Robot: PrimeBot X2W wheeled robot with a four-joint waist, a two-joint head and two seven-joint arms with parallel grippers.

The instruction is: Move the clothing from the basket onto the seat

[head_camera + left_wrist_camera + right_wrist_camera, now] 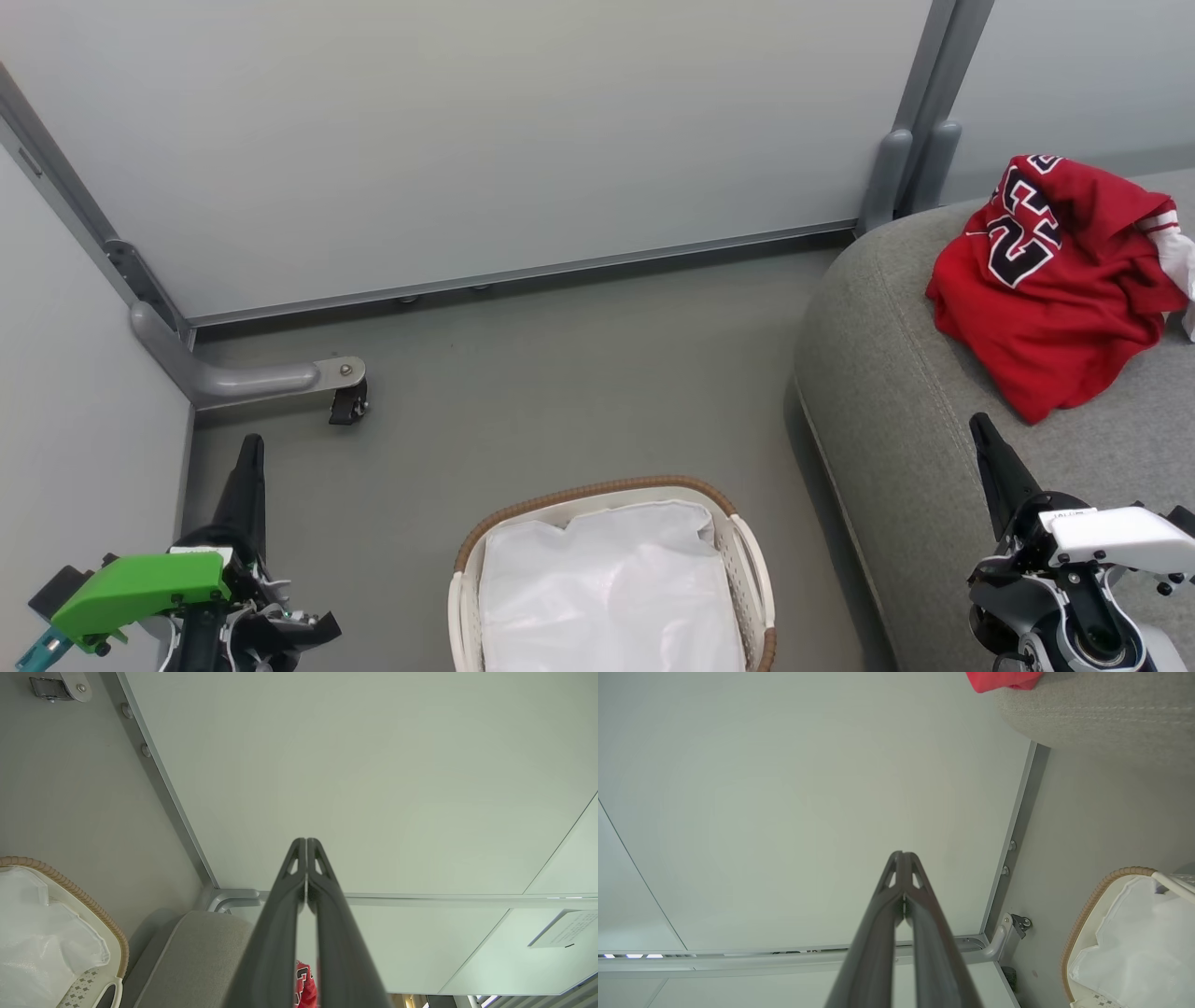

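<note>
Left gripper (250, 450): low at the left of the head view, above the floor beside the left wall panel, fingers pointing away from the robot. In its own wrist view (306, 843) the two dark fingers lie pressed together to the tips, with nothing between them.

Right gripper (982, 431): low at the right of the head view, over the front part of the seat, fingers pointing away from the robot. Its wrist view (903, 856) shows the fingers closed against each other and holding nothing.

Basket (597, 489): on the floor between the two grippers, at the bottom middle of the head view, just left of the seat but not touching it. Tan woven rim, white handles at the sides.

Liner (607, 588): crumpled white cloth lying inside the basket; no red shows on it.

Floor (560, 373): plain grey, running from the basket back to the wall.

Seat (887, 392): grey fabric cushion with a rounded corner and a stitched seam, at the right.

Clothing (1046, 289): a red heap on top of the seat, toward its far side, well apart from the basket. Black-and-white numerals face up; a white-trimmed fold shows at its right edge. Whether it is one garment or two cannot be told.

Caster (349, 403): small black wheel on a grey bracket, far left on the floor.

Wall panels (467, 140): pale grey, behind everything.

Post (920, 121): grey upright between panels, behind the seat's corner.
</note>
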